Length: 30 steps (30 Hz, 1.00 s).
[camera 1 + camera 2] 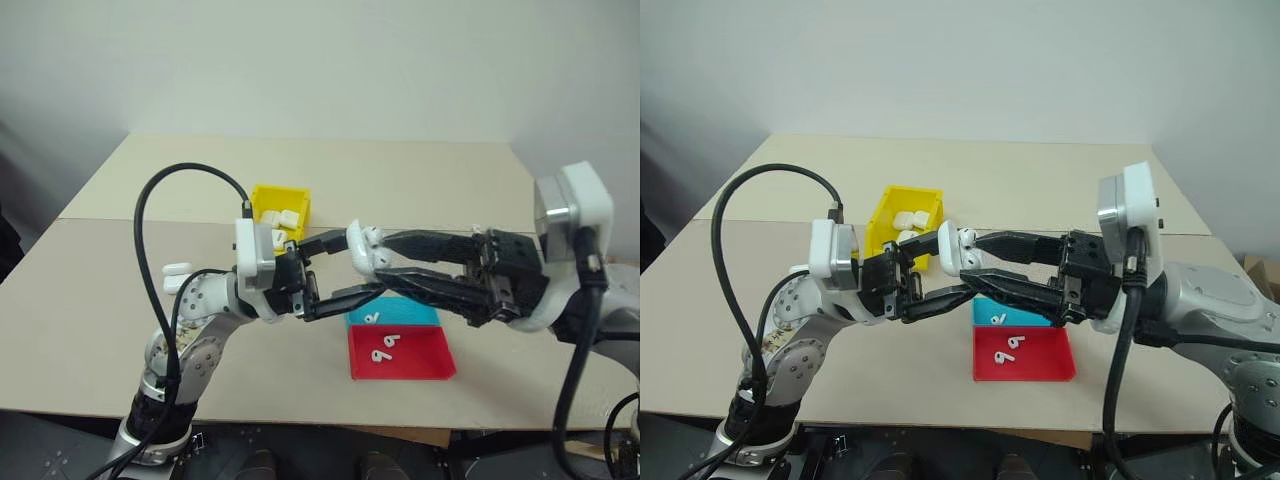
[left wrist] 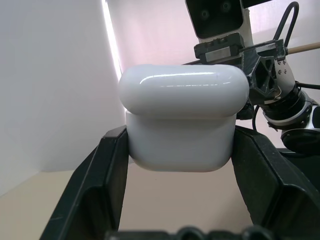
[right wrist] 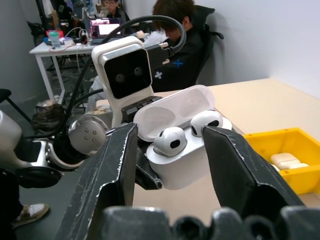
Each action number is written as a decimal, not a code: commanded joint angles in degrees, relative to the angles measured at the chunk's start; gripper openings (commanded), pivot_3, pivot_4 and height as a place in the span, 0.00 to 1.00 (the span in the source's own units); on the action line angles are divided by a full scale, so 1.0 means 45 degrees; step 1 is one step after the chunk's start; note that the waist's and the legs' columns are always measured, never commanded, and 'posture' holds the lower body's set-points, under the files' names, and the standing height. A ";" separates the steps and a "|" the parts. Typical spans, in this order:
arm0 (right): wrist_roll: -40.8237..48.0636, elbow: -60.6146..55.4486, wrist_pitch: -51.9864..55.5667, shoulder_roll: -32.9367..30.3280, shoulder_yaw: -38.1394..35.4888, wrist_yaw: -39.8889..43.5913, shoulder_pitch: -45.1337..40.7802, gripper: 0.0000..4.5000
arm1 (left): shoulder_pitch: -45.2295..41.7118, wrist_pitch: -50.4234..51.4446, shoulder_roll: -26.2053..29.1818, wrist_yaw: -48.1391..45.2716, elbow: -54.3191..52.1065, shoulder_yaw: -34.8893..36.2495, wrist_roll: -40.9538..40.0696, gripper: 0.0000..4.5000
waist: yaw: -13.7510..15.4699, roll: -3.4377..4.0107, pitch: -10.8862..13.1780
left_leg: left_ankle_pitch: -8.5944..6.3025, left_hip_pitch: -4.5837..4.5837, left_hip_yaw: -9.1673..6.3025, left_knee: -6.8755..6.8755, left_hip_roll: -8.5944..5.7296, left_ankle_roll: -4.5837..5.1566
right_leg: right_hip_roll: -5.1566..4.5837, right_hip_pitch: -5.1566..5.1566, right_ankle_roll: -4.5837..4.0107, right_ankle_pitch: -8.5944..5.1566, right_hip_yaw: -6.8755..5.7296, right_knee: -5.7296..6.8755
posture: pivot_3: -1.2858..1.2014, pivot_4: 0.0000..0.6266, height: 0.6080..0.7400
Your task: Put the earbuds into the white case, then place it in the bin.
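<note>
Left wrist view: pincer [image 2: 180,200] clamped on white case [image 2: 182,120]

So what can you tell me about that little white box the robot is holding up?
The white case is a small, glossy, rounded box that looks like plastic. Its hinged lid stands open, and two earbuds sit in their wells inside. The left claw holds it in the air above the table, one black finger pressed against each side of its body. The right claw is open, with its fingertips just in front of the case.
</note>
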 commanded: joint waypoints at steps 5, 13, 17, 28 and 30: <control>-0.0764 0.0137 -0.0850 -0.0973 -0.0960 0.1065 0.0289 0.51 | 0.0082 -0.0585 0.0010 -0.0253 -0.0096 0.0068 0.0182 0.62 | 0.0008 0.0000 0.0000 | 0.0000 0.0000 0.0000 0.0000 0.0000 0.0000 | -0.0001 0.0001 0.0000 0.0000 0.0000 -0.0002 | 0.52 0.24 1.00; -0.1249 0.2469 -0.0291 -0.2898 0.0640 0.3570 -0.3183 0.47 | -0.0514 -0.0502 0.0166 -0.0423 0.1100 -0.0635 0.1282 0.62 | -0.0058 0.0005 0.0000 | 0.0000 0.0014 0.0002 -0.0001 0.0001 0.0001 | 0.0002 0.0008 0.0001 0.0003 0.0003 -0.0004 | 0.52 0.24 1.00; -0.2358 0.3541 0.0469 -0.2534 0.3034 0.4261 -0.5710 0.24 | -0.0969 -0.0830 -0.0140 -0.0303 0.1808 -0.1176 0.2158 0.62 | -0.0038 0.0004 0.0001 | 0.0000 0.0009 0.0010 -0.0001 0.0002 0.0001 | 0.0000 -0.0002 0.0000 0.0003 0.0008 -0.0007 | 0.52 0.24 1.00; -0.6172 0.3487 -0.0048 -0.2054 0.5820 0.6705 -0.6939 0.01 | -0.1293 -0.1507 -0.0799 -0.0098 0.2532 -0.1554 0.3444 0.62 | 0.0078 0.0006 0.0000 | 0.0000 -0.0125 0.0009 0.0011 -0.0002 0.0003 | -0.0007 -0.0140 0.0002 0.0007 0.0004 0.0005 | 0.52 0.24 1.00; -0.6853 0.3343 -0.0096 -0.1988 0.6112 0.6803 -0.6841 0.01 | -0.1226 -0.1495 -0.0821 -0.0111 0.2453 -0.1527 0.3458 0.62 | 0.0076 0.0006 0.0000 | 0.0000 -0.0124 0.0009 0.0011 -0.0002 0.0003 | -0.0006 -0.0139 0.0002 0.0007 0.0004 0.0006 | 0.52 0.24 1.00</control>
